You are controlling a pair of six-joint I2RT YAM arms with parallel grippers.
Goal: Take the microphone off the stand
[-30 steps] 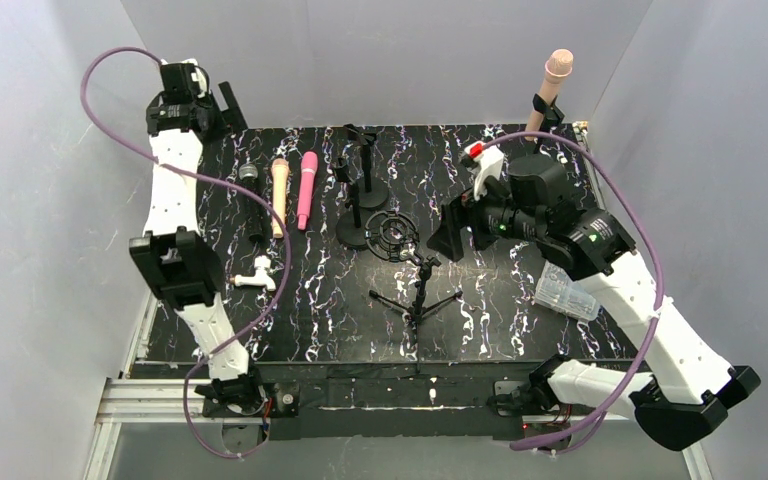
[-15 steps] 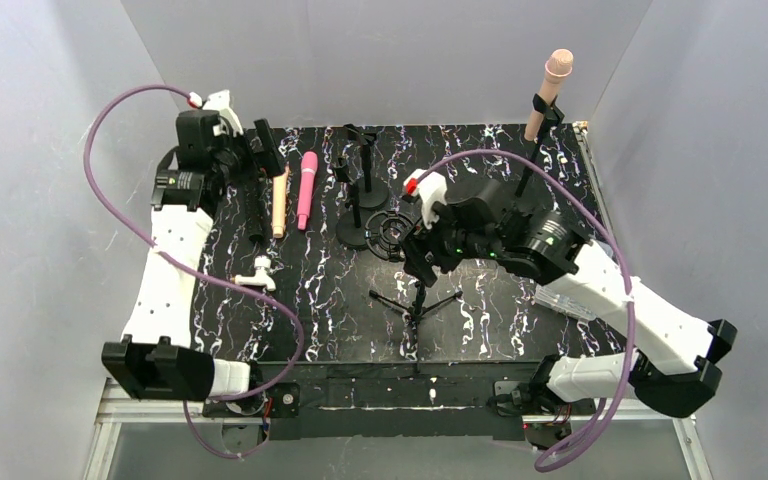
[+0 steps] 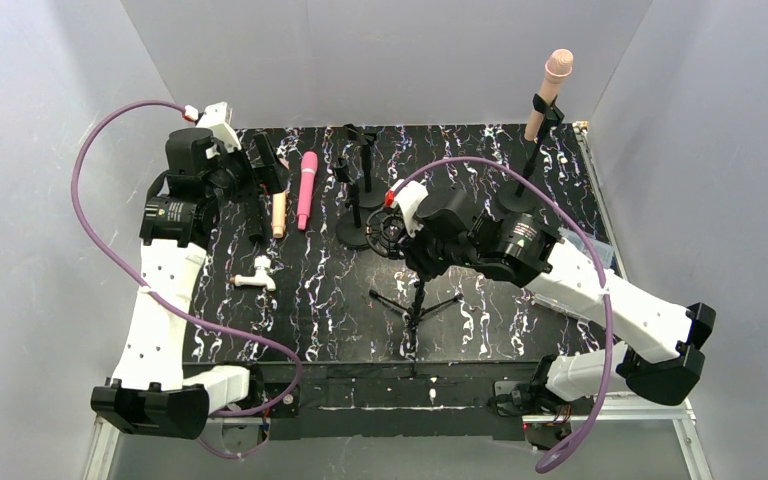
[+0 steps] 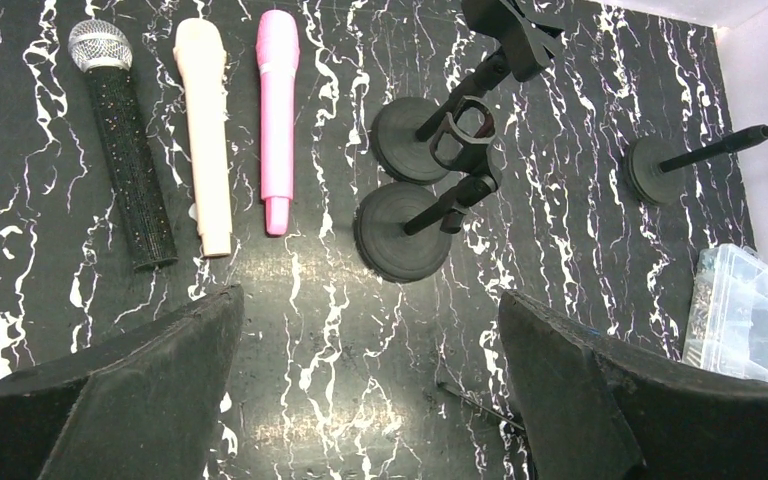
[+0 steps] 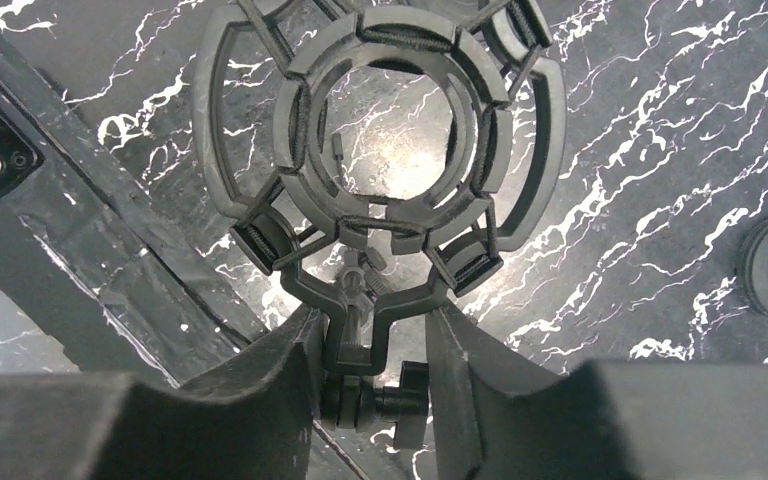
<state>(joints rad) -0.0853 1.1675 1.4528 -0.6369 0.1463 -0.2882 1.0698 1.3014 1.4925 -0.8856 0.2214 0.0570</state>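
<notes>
Right gripper (image 5: 370, 332) is pinched in on the neck of the shock mount (image 5: 293, 130). Looks like contact on both sides, hard to be sure. Left gripper (image 4: 368, 300) hangs spread wide, holding nothing, left of that mount. The beige microphone (image 3: 558, 68) sits upright in its stand (image 3: 544, 104), behind and right of the mount.

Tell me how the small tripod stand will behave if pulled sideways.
Probably tips: the shock mount sits high on the thin tripod stand with short legs. Likely light, so it may slide on the glossy table. The mount's cords suggest slight give.
</notes>
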